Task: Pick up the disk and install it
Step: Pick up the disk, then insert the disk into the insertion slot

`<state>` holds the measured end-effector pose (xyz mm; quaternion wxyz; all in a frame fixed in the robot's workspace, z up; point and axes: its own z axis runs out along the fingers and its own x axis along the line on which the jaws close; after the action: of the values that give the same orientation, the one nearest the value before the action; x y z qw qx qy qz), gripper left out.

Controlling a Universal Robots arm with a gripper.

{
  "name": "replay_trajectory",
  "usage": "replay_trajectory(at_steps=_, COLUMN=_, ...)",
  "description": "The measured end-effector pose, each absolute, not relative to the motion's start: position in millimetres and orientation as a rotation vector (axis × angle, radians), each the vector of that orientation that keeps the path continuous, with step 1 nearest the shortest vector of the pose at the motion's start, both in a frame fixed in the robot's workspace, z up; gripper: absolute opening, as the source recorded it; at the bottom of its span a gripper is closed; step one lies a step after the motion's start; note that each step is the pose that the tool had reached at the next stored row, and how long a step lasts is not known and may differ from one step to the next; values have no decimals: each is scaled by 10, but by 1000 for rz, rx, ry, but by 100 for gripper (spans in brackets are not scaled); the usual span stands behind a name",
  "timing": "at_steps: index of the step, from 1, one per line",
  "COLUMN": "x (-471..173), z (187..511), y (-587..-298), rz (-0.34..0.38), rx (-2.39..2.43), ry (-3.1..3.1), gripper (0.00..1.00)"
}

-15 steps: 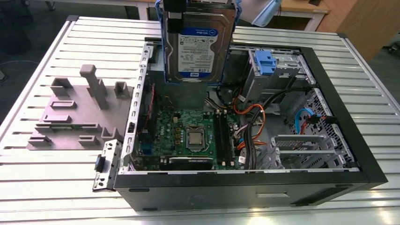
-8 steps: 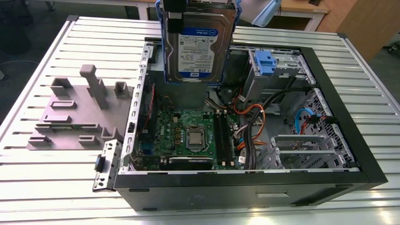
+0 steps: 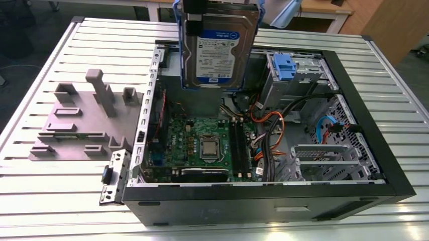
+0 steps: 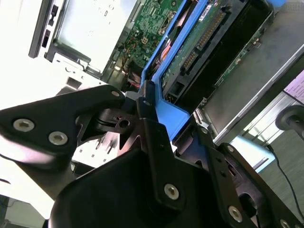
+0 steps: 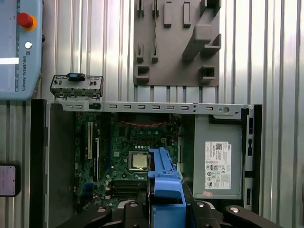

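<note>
The disk point(image 3: 218, 50) is a silver hard drive with a white-and-blue label in blue carrier rails. It hangs upright above the back of the open computer case point(image 3: 375, 150), clear of it. My gripper point(image 3: 196, 20) is shut on the disk's upper end. In the second wrist view the black fingers point(image 4: 152, 137) clamp the blue rail point(image 4: 168, 114), and the disk's green circuit side point(image 4: 202, 40) runs away from them. In the first wrist view the blue carrier point(image 5: 164, 183) sticks out from my gripper point(image 5: 164, 211) over the motherboard point(image 5: 126, 147).
The case holds a grey drive bay with a blue latch point(image 3: 284, 68), a grey power supply box with a white label point(image 5: 217, 164), and orange and blue cables point(image 3: 322, 128). A grey fixture plate point(image 3: 80, 120) lies on the slatted table point(image 3: 54, 186), at the exterior view's left.
</note>
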<state>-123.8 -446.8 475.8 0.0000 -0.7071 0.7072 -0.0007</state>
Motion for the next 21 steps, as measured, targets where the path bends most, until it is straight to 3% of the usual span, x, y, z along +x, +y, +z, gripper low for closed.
replay_trajectory(at_steps=21, x=-950, z=4748, y=-4468, rz=-2, rx=-2221, ry=2222, gripper=37)
